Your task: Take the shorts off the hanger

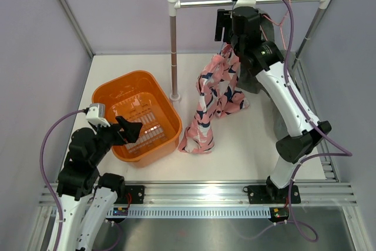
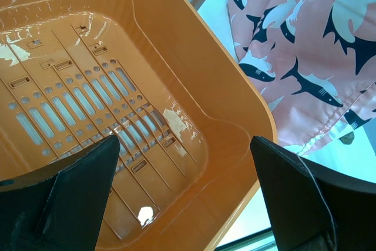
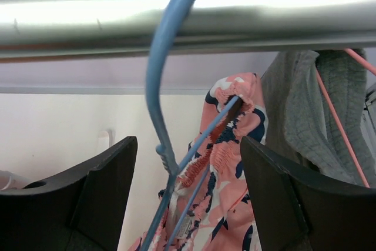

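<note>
The pink shorts (image 1: 212, 101) with a dark shark print hang from a blue wire hanger (image 3: 170, 145) hooked over the silver rail (image 1: 247, 2); their lower part rests on the white table. In the right wrist view the elastic waistband (image 3: 232, 127) sits on the hanger's arm. My right gripper (image 3: 188, 168) is open, up at the rail, its fingers (image 3: 106, 186) on either side of the hanger neck without touching it. My left gripper (image 2: 185, 198) is open and empty over the orange basket (image 2: 223, 116). The shorts also show in the left wrist view (image 2: 305, 51).
The orange basket (image 1: 108, 95) stands at the left of the table, beside the rack's left post (image 1: 174, 51). A grey garment (image 3: 299, 116) on a pink hanger (image 3: 343, 127) hangs on the rail to the right of the shorts. Cage walls enclose the table.
</note>
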Available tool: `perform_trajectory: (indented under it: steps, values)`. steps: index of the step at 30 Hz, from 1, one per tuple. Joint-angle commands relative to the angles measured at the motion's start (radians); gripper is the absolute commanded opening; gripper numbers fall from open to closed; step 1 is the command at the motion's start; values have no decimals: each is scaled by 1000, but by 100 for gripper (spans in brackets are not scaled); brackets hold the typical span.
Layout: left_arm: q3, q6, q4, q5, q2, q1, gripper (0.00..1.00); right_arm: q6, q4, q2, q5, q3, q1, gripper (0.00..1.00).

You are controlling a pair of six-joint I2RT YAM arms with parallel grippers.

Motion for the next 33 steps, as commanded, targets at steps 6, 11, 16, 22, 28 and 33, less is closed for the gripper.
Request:
perform_trajectory:
  steps: [6, 11, 16, 22, 28, 33]
  values:
    - [3, -7, 39, -17, -5, -4, 99, 61, -34, -92, 79, 30, 10, 72]
    - [3, -9, 39, -19, -5, -4, 99, 77, -54, -74, 66, 43, 12, 60]
    - [3, -7, 39, -17, -2, -6, 99, 87, -95, -16, 62, 132, 10, 57]
    - [3, -7, 39, -17, -5, -6, 99, 110, -152, 66, 68, 234, 12, 56]
    - [3, -7, 39, -16, -10, -6, 99, 139, -171, 81, 72, 211, 13, 50]
    - [3, -9, 39, -14, -11, -6, 99, 141, -154, 76, 82, 194, 16, 42]
